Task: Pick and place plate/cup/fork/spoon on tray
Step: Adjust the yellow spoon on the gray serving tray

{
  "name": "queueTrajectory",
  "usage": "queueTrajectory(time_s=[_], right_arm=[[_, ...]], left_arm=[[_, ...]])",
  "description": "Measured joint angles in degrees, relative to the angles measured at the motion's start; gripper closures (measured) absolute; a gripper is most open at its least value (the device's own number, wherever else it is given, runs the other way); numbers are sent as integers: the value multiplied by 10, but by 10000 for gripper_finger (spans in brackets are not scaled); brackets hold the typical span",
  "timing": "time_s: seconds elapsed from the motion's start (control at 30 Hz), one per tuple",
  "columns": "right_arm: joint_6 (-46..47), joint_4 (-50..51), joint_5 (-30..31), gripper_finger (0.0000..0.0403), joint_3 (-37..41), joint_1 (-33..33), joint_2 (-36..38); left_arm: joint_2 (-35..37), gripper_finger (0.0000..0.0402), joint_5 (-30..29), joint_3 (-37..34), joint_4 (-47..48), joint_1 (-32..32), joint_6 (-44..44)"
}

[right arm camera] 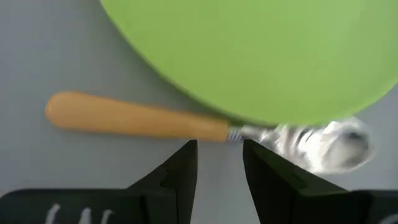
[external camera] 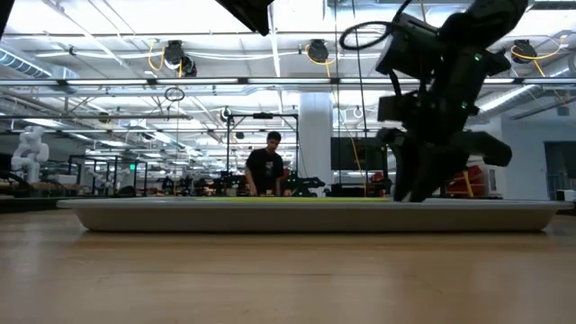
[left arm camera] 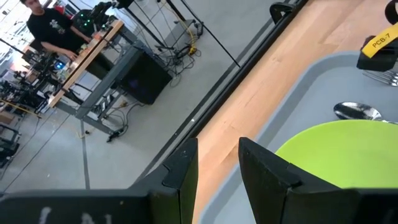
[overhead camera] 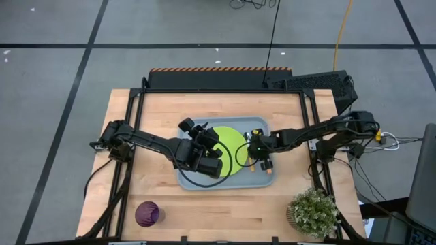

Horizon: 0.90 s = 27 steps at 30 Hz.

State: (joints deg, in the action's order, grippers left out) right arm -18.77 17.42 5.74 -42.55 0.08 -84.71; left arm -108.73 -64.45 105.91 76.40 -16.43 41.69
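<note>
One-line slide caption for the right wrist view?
Right tool, jaws open, hovers over the orange-handled spoon lying on the tray beside the green plate.

Plate point(overhead camera: 228, 144) and spoon point(right arm camera: 186, 127) on tray point(overhead camera: 262, 178); cup point(overhead camera: 146, 213) off.

One text can be read: a small yellow label point(left arm camera: 380, 43) carries the black letters "PCB-7". It sits on a dark part of the other arm above the light grey-blue plastic tray point(left arm camera: 292, 106). No other writing is legible.
</note>
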Motion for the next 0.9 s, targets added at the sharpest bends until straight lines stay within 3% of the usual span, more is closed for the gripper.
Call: queueTrajectory(time_s=[0.17,0.37,0.63,0.9], right_arm=[[-69,18,-1,282,-43,0,0],[-107,81,-57,282,-68,-5,0],[-91,100,-62,282,-68,-5,-7],[-72,85,-104,282,-68,-4,-41]], left_arm=[[0,282,0,0,0,0,-1],[0,282,0,0,1,0,-5],[0,282,0,0,1,0,-9],[0,282,0,0,1,-2,-9]])
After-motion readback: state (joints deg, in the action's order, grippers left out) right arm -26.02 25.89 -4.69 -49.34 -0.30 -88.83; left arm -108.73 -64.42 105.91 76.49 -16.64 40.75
